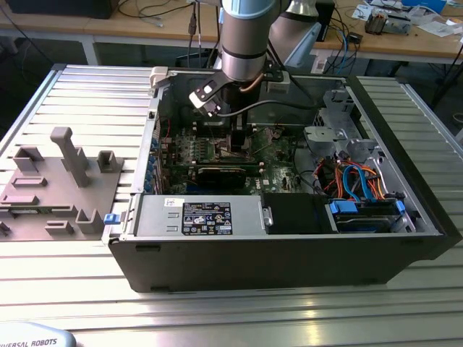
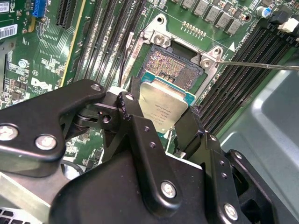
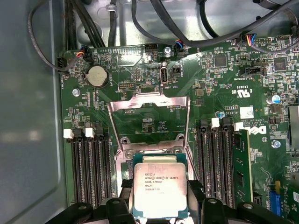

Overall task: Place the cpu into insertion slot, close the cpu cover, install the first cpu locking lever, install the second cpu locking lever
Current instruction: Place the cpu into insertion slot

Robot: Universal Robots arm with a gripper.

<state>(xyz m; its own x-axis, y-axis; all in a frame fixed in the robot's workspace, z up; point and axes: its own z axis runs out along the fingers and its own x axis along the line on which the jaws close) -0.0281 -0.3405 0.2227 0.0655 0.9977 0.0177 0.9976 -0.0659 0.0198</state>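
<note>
The black jaws pinch the cpu (image 2: 163,107) by two opposite edges, metal face up. It hangs over the far part of the insertion slot (image 2: 175,70), offset toward the cpu cover (image 3: 149,99), which stands raised open beyond the slot.

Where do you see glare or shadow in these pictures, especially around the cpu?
Exterior view: light streaks glare off the ribbed metal table, while the computer case is dimmer inside. Second wrist view: the cpu shows a bright sheen on its metal top. First wrist view: a soft bright patch reflects off the grey case wall, and the cpu is evenly lit.
</note>
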